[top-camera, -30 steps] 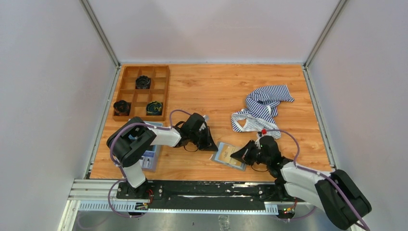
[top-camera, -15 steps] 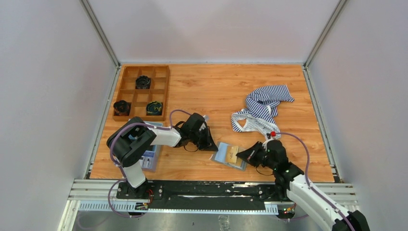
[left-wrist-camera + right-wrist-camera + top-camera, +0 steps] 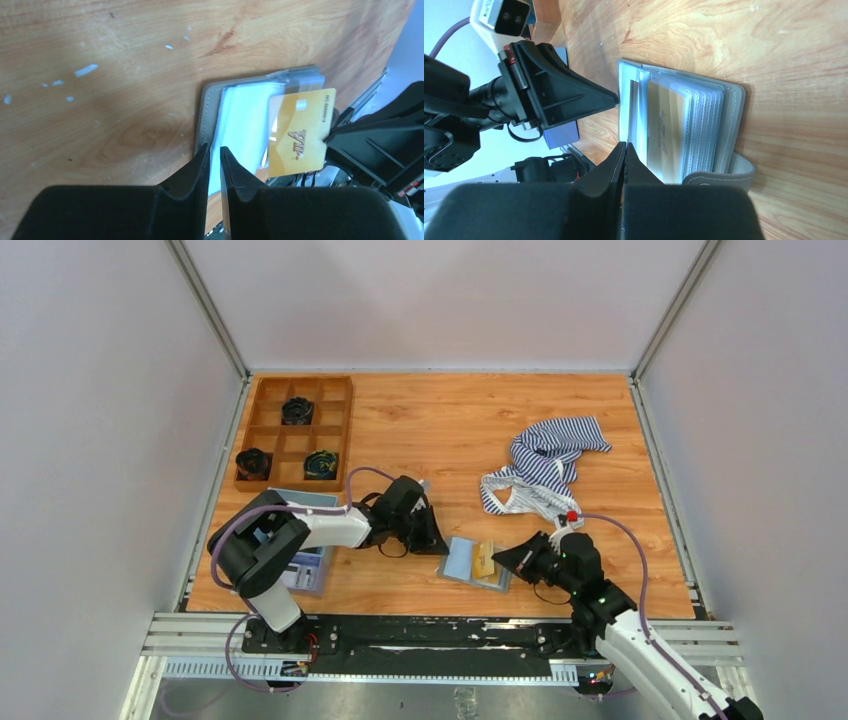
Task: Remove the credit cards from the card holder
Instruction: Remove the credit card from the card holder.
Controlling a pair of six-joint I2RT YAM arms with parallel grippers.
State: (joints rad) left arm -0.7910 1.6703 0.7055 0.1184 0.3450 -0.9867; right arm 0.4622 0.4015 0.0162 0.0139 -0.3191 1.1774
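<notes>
- Right gripper (image 3: 498,559): fingers clamped together on the edge of a gold credit card (image 3: 299,131) with "VIP" lettering on its face.
- The card sits raised over the clear sleeve stack of the card holder (image 3: 461,562), on the side nearest the right gripper.
- Left gripper (image 3: 439,542): fingers nearly together with a thin slit between them and nothing in it. The tips are down on the holder's grey border, opposite the card.
- The holder lies open and flat on the table (image 3: 430,430), pale blue lining up. A grey strap tab sticks out at the edge toward the right gripper.
- In the right wrist view a tan card face shows among the holder's sleeves. Can't tell if it's the pinched card or another one.
- Striped cloth (image 3: 545,465): beyond the holder on the right-arm side, apart from it.
- Blue tray (image 3: 313,572): on the holder's left-arm side, partly under the left arm.
- Wooden compartment tray (image 3: 268,400): farther from the holder than the blue tray, with three black round parts (image 3: 297,410) in it.
</notes>
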